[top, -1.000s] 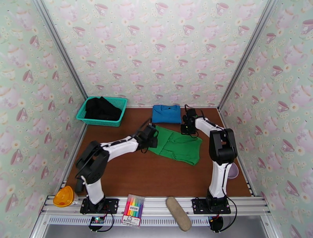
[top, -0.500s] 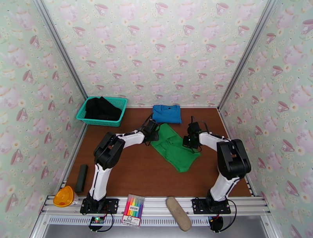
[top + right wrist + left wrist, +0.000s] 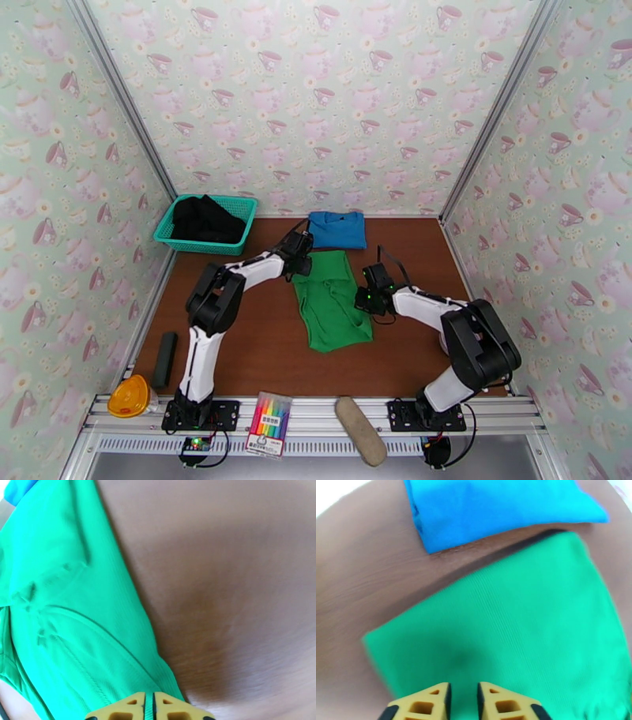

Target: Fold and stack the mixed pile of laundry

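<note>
Green garment (image 3: 330, 304) lies flat mid-frame, with the folded blue garment (image 3: 337, 229) just above it and the black garment (image 3: 207, 219) heaped in the basket (image 3: 201, 246) upper left. Over the green, the left gripper (image 3: 463, 689) is slightly ajar and empty. The right gripper (image 3: 149, 699) is nearly closed at the green edge, tips cropped, can't tell if it's pinching cloth.

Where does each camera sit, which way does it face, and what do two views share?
Top external: high behind the bases, looking down at the table; both arms show, left gripper and right gripper.
Left wrist: above the green garment, facing the blue garment; its yellow fingers show.
Right wrist: over the green garment's edge and bare table; its yellow fingers show.
Both wrist views share the green garment.
</note>
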You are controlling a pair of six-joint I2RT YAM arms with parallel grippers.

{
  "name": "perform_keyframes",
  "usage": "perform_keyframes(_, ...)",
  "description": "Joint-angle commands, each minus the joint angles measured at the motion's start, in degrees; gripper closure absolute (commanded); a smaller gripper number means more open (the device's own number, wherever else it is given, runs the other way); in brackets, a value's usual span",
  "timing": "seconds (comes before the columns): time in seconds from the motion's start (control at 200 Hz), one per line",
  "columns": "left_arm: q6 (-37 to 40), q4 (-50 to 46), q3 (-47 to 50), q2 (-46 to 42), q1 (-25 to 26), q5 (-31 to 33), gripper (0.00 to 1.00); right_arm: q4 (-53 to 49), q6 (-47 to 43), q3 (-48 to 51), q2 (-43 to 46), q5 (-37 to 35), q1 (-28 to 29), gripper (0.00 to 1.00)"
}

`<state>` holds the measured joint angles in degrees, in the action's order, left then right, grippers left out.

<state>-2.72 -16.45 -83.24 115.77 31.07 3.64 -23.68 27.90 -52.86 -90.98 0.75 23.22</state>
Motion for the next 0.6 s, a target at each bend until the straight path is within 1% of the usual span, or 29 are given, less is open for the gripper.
perform_keyframes(0.0, 7.4, 7.2, 7.5, -16.1, 2.0, 0.3, 0.52, -7.9, -19.9, -7.7, 4.4, -5.2, -0.1, 0.79)
perform_keyframes(0.055, 12.5, 11.5, 13.6, -22.9, 4.0, 1.3, 0.4, -8.3, -30.2, -8.3, 6.3, -5.4, -0.1, 0.76)
perform_keyframes(0.09, 16.4, 13.8, 17.2, -26.8, 5.4, 1.5, 0.32, -7.9, -37.2, -7.6, 7.9, -4.2, -0.2, 0.74)
perform_keyframes(0.165, 25.2, 15.5, 24.5, -33.3, 8.4, -1.0, 0.24, -5.8, -50.7, -3.8, 12.6, 0.6, -0.5, 0.7)
perform_keyframes(0.2, 28.9, 15.6, 28.5, -35.7, 9.8, -1.8, 0.21, -4.0, -54.4, -1.5, 15.1, 1.8, -0.6, 0.6)
perform_keyframes(0.25, 33.6, 15.3, 33.1, -38.7, 11.7, -3.5, 0.19, -0.9, -59.5, 2.0, 18.6, 2.3, -0.5, 0.49)
perform_keyframes(0.295, 37.9, 14.6, 37.5, -41.3, 13.6, -5.9, 0.19, 0.9, -63.7, 4.6, 21.5, 2.8, -0.6, 0.43)
perform_keyframes(0.331, 42.5, 13.9, 40.9, -43.3, 15.6, -7.2, 0.18, 0.9, -66.2, 5.5, 23.5, 3.1, -0.6, 0.42)
perform_keyframes(0.346, 44.2, 13.9, 42.5, -44.1, 16.6, -7.1, 0.17, 0.5, -69.1, 5.7, 24.1, 3.1, -0.6, 0.42)
perform_keyframes(0.386, 48.0, 14.8, 46.4, -46.2, 19.6, -5.4, 0.11, -1.3, -72.7, 5.6, 25.4, 2.8, -0.6, 0.41)
perform_keyframes(0.436, 51.4, 15.3, 49.8, -48.1, 23.0, -3.3, 0.09, -4.3, -76.6, 5.0, 26.7, 2.1, -0.7, 0.4)
perform_keyframes(0.476, 52.1, 14.4, 50.7, -48.8, 24.7, -2.5, 0.09, -6.4, -79.5, 4.4, 27.8, 1.4, -1.0, 0.4)
perform_keyframes(0.486, 52.1, 14.0, 50.7, -48.9, 24.9, -2.5, 0.09, -6.9, -79.9, 4.2, 28.0, 1.3, -1.1, 0.39)
perform_keyframes(0.536, 51.0, 11.6, 50.1, -48.5, 25.7, -3.5, 0.09, -9.0, -82.2, 3.3, 29.1, 0.8, -1.3, 0.36)
perform_keyframes(0.596, 50.4, 9.2, 49.1, -46.7, 26.6, -5.1, 0.09, -11.0, -83.9, 2.4, 30.1, 0.8, -1.4, 0.35)
